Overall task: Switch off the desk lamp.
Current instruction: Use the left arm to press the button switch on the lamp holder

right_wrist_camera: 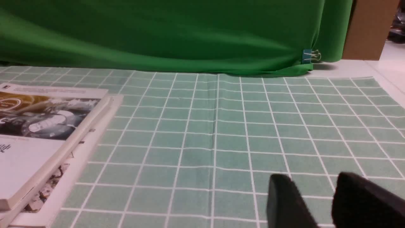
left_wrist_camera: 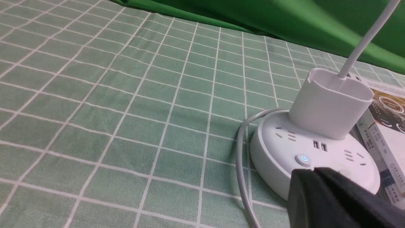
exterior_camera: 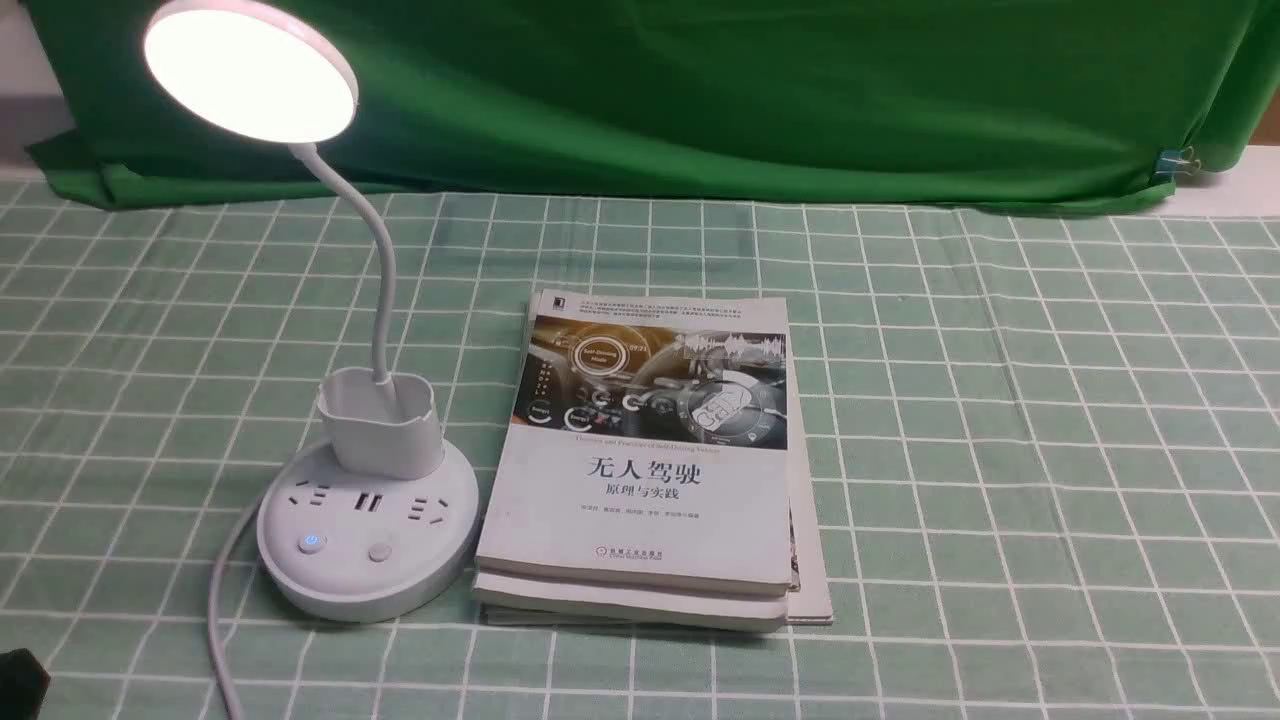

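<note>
The desk lamp stands at the left with its round head [exterior_camera: 250,70] glowing. A bendy neck [exterior_camera: 375,270] runs down into a small cup [exterior_camera: 382,420] on the round base [exterior_camera: 365,560]. The base carries sockets and two buttons, and the left button [exterior_camera: 313,543] shows a blue light. In the left wrist view my left gripper [left_wrist_camera: 313,170] is shut with nothing in it, its tips just short of the blue-lit button [left_wrist_camera: 303,159] on the base [left_wrist_camera: 272,148]. My right gripper [right_wrist_camera: 311,182] hovers open over bare cloth, far from the lamp.
A stack of books [exterior_camera: 650,470] lies right beside the base, on the side towards my right arm. The lamp's white cord [exterior_camera: 222,600] trails off the near-left side of the base. A green backdrop [exterior_camera: 700,100] closes the far edge of the checked cloth [exterior_camera: 1000,450].
</note>
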Motion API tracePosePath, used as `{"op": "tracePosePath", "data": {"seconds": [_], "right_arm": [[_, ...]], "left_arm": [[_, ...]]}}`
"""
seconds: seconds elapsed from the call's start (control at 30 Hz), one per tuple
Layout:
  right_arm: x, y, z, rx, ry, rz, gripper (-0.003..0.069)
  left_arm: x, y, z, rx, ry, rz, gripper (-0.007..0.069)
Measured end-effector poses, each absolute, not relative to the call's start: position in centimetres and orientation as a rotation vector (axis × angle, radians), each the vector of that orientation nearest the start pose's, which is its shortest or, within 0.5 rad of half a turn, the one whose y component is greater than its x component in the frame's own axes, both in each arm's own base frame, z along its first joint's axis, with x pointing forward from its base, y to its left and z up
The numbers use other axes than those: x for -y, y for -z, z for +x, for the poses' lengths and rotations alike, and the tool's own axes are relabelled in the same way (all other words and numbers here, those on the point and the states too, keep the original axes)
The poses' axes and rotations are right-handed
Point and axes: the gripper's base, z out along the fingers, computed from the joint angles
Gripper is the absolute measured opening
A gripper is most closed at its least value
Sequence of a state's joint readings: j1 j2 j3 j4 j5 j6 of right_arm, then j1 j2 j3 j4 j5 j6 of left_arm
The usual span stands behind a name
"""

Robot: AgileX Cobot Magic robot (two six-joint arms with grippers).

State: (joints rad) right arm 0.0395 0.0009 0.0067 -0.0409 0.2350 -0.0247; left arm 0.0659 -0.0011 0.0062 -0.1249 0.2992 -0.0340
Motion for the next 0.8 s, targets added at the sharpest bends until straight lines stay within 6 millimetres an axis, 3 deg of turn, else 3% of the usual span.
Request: {"op": "tracePosePath", "data": {"seconds": [0.4,0.63,0.8], "right_arm": [[-0.1,-19.0,5.6,-1.724,0.027,-0.083,0.0242],[-0.1,-19.0,5.6,-1.724,0.027,-0.083,0.0242],[-0.1,-19.0,5.6,-1.724,0.027,-0.083,0.0242]], "left_arm": [[0.0,-18.6,5.5,-1.757,0.068,-0.136,0.0003],[-0.2,-20.9,5.6,-1.447,0.431,-0.482,0.0003],[-0.7,-21.6,5.5,-1.332,0.507,-0.591,0.0003]]}}
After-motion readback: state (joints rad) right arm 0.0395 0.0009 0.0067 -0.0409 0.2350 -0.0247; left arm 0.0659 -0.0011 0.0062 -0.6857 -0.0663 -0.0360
